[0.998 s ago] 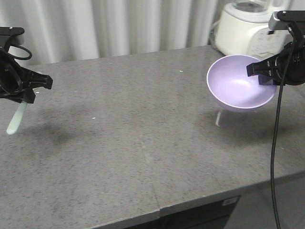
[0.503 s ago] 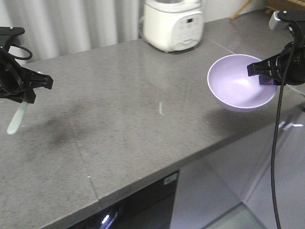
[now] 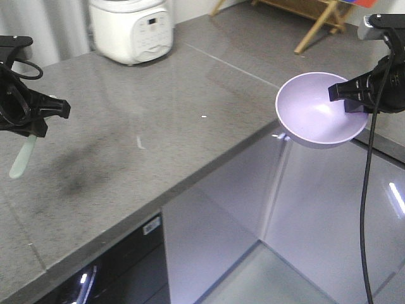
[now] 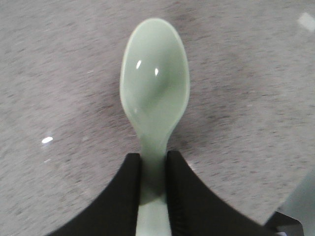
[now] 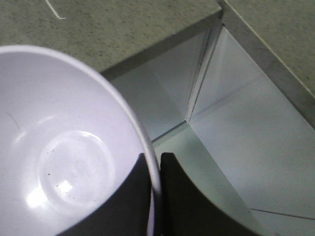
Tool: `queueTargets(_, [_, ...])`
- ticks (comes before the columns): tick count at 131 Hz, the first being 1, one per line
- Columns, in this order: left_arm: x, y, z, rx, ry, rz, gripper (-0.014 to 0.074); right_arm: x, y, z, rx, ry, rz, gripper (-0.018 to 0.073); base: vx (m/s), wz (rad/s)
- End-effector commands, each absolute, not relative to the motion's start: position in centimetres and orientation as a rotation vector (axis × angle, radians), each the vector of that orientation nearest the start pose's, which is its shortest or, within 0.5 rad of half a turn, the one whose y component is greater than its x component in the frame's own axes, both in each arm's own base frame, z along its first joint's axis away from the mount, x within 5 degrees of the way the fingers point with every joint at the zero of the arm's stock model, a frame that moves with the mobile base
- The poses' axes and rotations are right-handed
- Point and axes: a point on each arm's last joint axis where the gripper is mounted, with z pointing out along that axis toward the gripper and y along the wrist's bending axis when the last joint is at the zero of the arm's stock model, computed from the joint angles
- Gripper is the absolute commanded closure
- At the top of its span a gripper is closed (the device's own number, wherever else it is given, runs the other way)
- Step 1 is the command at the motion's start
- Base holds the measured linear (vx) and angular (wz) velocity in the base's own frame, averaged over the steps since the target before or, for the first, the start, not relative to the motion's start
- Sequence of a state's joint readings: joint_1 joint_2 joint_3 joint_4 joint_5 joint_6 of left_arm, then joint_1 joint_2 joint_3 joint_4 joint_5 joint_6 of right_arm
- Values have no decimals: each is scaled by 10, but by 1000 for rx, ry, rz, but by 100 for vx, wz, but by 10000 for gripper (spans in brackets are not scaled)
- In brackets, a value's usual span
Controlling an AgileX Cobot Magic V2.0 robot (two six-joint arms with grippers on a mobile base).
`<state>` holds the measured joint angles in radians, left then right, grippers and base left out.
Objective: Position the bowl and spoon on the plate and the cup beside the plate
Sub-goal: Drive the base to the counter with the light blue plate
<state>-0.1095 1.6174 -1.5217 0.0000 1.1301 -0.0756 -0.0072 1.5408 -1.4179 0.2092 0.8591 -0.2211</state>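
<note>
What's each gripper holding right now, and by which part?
Left gripper pinches the pale mint-green plastic spoon by its handle. Right gripper clamps the lavender plastic bowl by its rim.

One bowl (image 3: 316, 117), one spoon (image 3: 21, 159), one rice cooker (image 3: 130, 28), two end effectors (image 3: 30, 132) (image 3: 336, 95).
</note>
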Motion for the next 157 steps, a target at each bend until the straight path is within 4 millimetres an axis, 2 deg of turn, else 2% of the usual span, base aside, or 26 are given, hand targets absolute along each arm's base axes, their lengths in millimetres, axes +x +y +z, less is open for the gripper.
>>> queueTargets(1, [332,-39,364,44,2612,-71,603,333,11,376,-148,2317,146,563,-6,-47])
queueTargets(157, [332,-39,364,44,2612,-71,603,333,11,376,-148,2318,146,563,-3,-46])
